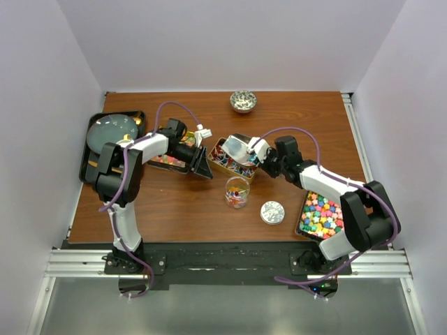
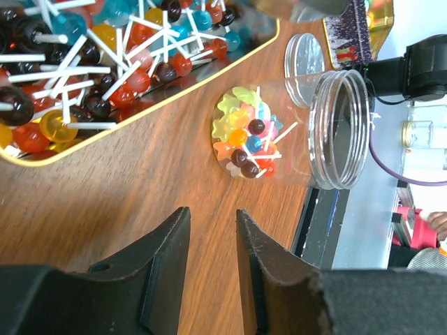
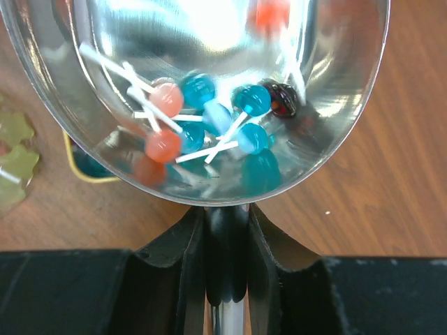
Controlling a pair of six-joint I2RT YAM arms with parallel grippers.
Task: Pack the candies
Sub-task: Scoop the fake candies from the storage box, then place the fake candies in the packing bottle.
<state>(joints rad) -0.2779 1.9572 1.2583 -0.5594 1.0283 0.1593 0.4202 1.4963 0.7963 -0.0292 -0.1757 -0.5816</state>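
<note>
Right pincer [image 3: 225, 218] clamps my scoop [image 3: 230, 42] of candies [image 3: 253, 137]; left pincer [image 2: 213, 234] ajar, empty; jar [image 2: 340, 132] just ahead barely filled, I reckon.

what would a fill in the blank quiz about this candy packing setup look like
1. The right gripper is ____ on the handle of the metal scoop, which carries lollipops.
2. The left gripper holds ____.
3. The clear jar is ____, its lid lying on the table beside it.
4. The bright star-shaped candies lie nearest the ____ arm's base.

Missing words: shut; nothing; open; right
</note>
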